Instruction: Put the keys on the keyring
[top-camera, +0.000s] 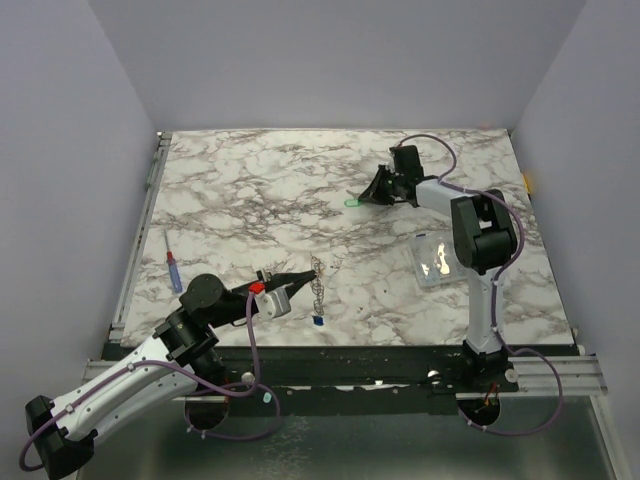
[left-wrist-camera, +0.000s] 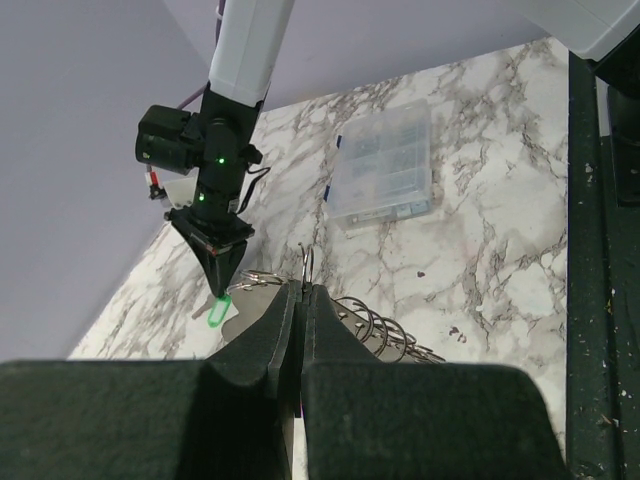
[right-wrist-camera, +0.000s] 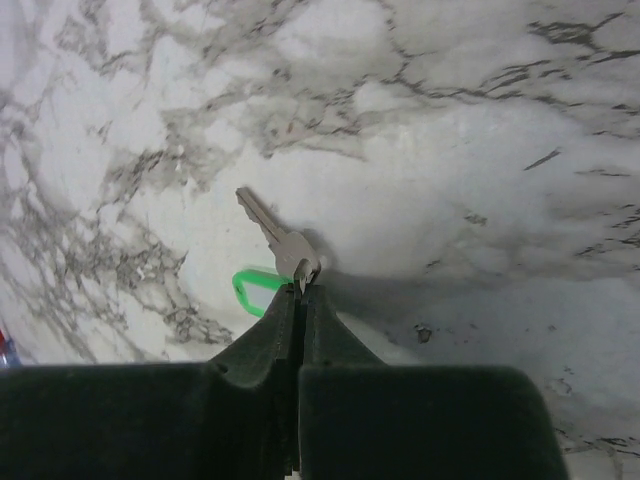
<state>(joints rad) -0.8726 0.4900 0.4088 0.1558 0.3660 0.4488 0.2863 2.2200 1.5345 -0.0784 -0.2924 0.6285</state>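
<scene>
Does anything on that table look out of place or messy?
Slightly. A red-and-blue screwdriver lies alone near the left edge of the table, away from everything else. A blue key hangs at the end of the keyring. Nothing looks spilled or broken.

1 green key (top-camera: 351, 203), 1 blue key (top-camera: 317, 321), 1 keyring (top-camera: 317, 280), 1 clear box (top-camera: 432, 259), 1 screwdriver (top-camera: 173, 270).

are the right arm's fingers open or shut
Shut: in the right wrist view the fingers meet with no gap, tips at the green-tagged key.
</scene>
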